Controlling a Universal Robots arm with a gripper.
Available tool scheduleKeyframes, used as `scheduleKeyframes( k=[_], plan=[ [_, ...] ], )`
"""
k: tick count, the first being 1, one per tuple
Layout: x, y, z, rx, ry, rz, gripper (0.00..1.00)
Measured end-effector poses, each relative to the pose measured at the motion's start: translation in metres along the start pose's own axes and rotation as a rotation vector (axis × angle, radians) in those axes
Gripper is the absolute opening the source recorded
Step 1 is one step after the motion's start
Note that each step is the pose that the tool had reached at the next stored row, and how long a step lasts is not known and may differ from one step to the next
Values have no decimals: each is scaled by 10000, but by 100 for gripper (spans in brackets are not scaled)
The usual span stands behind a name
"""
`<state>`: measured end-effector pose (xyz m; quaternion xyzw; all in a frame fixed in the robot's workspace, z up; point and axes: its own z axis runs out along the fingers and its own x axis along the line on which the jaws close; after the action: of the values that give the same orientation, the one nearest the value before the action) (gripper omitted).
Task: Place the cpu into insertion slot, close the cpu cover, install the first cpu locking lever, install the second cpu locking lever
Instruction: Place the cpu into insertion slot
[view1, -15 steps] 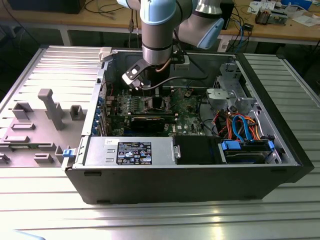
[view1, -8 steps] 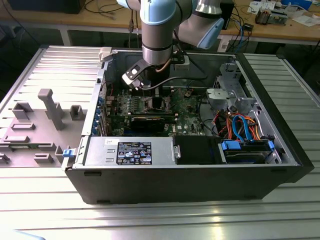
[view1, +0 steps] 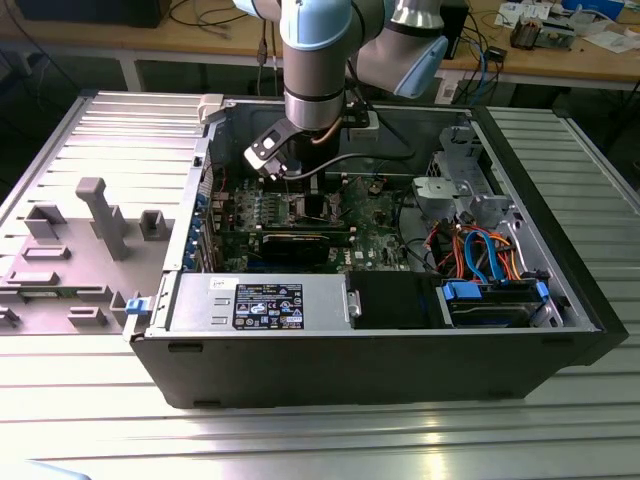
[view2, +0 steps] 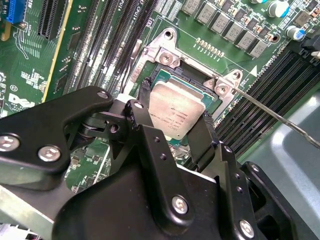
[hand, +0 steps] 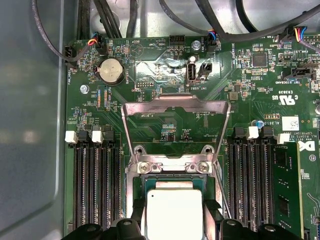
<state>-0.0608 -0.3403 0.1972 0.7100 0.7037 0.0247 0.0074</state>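
In both wrist views the cpu (view2: 175, 107) (hand: 172, 217), a small square chip with a dull silver top, sits between my black fingers (view2: 145, 89). My gripper (view2: 176, 104) (hand: 173, 207) is shut on its two opposite edges. The chip lies level at the insertion slot (view2: 192, 76) (hand: 172, 179), whose silver rim shows around it. Behind the slot the cpu cover (hand: 175, 101) stands open on its hinge. A thin locking lever (view2: 272, 114) sticks out free beside the slot. In the exterior view the gripper (view1: 305, 195) reaches down into the case over the green motherboard (view1: 375, 215).
Long black memory slots (hand: 95, 185) (hand: 250, 180) flank the socket on both sides. The black graphics card (view1: 295, 245), power supply (view1: 260, 300), drive cage (view1: 465, 185) and coloured cables (view1: 480, 250) crowd the open case. A grey fixture tray (view1: 70, 250) lies at the exterior view's left.
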Motion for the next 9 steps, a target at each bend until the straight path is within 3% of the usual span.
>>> scheduleKeyframes(
  k=[9],
  plan=[
    [0, 0, 0, -1, 0, 8, 54]
  ],
)
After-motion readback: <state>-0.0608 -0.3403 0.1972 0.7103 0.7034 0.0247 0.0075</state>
